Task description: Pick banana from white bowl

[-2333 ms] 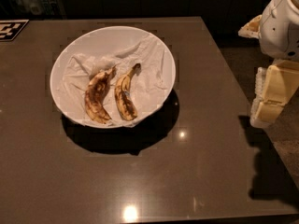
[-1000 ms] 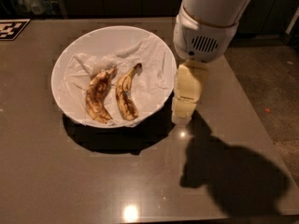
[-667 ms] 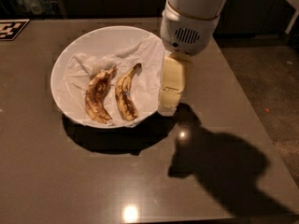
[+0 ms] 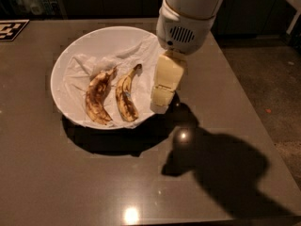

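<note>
The white bowl (image 4: pixel 89 34) stands on the dark table, lined with crumpled white paper. Two bananas lie in it side by side. The banana (image 4: pixel 126 97) is the slim yellow one on the right, with its stem pointing up and right. A stubbier banana (image 4: pixel 96 98) with big brown blotches lies to its left. My gripper (image 4: pixel 161 106) hangs from the white arm and points down over the bowl's right rim, just right of the banana and apart from it. It holds nothing.
The dark table (image 4: pixel 70 182) runs to an edge on the right, with floor (image 4: pixel 277 93) beyond it. A black-and-white marker tag (image 4: pixel 11 29) lies at the far left corner. Bottles stand in the dark at the back left.
The arm has come in from the right and moved left across the table. The gripper is now over the bowl's right rim. The bananas have not moved.
</note>
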`<state>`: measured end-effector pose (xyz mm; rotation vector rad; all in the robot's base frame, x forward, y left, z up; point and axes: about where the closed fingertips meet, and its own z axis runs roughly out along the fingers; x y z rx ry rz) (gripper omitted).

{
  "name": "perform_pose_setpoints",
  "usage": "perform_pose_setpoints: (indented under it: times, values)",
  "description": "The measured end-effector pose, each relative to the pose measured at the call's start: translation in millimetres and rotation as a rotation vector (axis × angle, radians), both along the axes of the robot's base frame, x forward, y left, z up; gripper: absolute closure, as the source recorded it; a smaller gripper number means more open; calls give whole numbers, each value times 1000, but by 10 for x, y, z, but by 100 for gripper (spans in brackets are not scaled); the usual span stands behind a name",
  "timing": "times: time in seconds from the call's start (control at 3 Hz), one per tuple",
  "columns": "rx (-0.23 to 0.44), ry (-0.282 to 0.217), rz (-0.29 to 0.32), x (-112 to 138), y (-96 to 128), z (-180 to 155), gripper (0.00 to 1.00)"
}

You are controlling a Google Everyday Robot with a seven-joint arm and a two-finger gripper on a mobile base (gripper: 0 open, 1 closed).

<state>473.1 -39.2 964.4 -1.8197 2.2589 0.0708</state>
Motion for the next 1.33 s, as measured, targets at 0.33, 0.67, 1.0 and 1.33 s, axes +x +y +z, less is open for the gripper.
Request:
perform_pose_setpoints:
  times: [0.33,0.67,1.0,1.33]
  values:
    - [-56,16,-71,96,142,-55,0]
    - [-129,21,-148,200,306,-144,0]
    - [-106,0,-157,260,384,-140,0]
    - [-58,24,-152,302,473,-218,0]
